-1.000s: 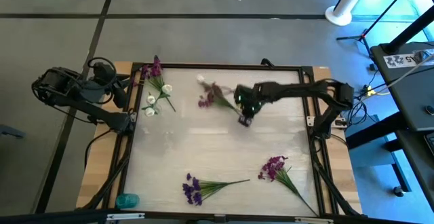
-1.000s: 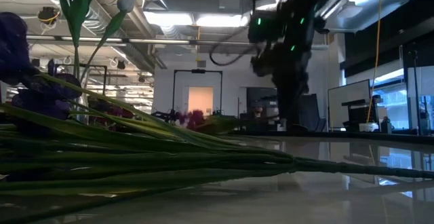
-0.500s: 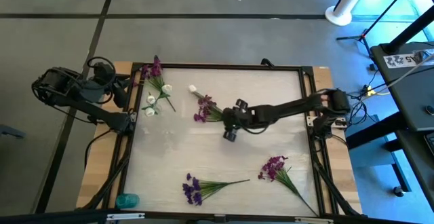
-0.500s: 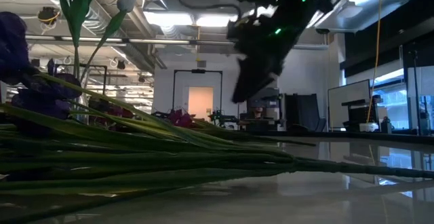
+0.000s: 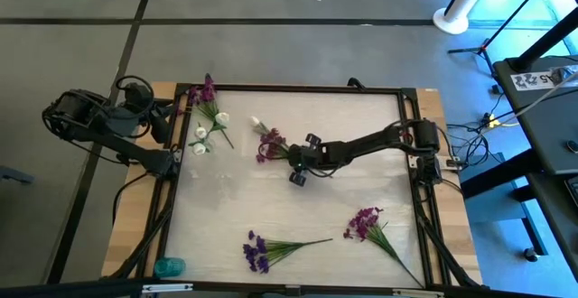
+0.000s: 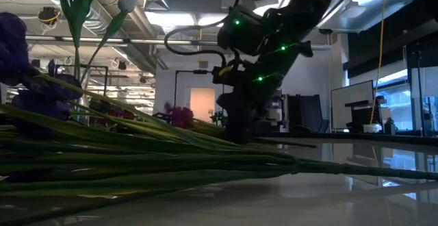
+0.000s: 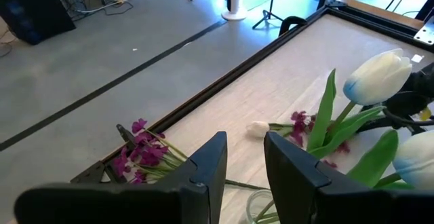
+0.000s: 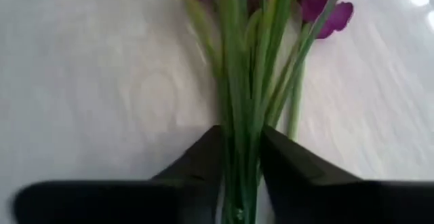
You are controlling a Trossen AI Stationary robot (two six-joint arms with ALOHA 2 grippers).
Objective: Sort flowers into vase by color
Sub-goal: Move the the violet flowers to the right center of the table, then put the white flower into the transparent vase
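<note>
A sprig with magenta blossoms [image 5: 269, 143] and a white bud lies on the table left of centre. My right gripper [image 5: 291, 155] reaches in from the table's right and is closing on its green stems [image 8: 241, 81]. My left gripper [image 7: 244, 153] waits open at the far left corner, above a glass vase [image 7: 261, 207] that holds white tulips [image 7: 380, 78]. A magenta sprig [image 7: 146, 153] lies beside them. Two more bunches lie on the table toward the near edge, one purple [image 5: 257, 251] and one magenta [image 5: 366, 221]. My right gripper has the bundle of green stems [image 8: 239, 157] between its two fingers, at the end away from the blossoms. The fingers slant down from the table's right and run roughly along the stems. The sprig lies on the table, its blossoms [image 8: 325, 7] pointing left.
A dark frame [image 5: 298, 88] borders the white table top. A teal object [image 5: 169, 266] sits at the near left corner. Stems of the near purple bunch [image 6: 137, 164] fill the low view's foreground. Bare table lies between the sprig at my right gripper and the near bunches.
My right gripper has gone toward the table's left edge and down, tipping over, and now has the sprig's stems between its fingers. The sprig, blurred farther back a second ago, has shifted a little toward the left and near edges and lies flat.
</note>
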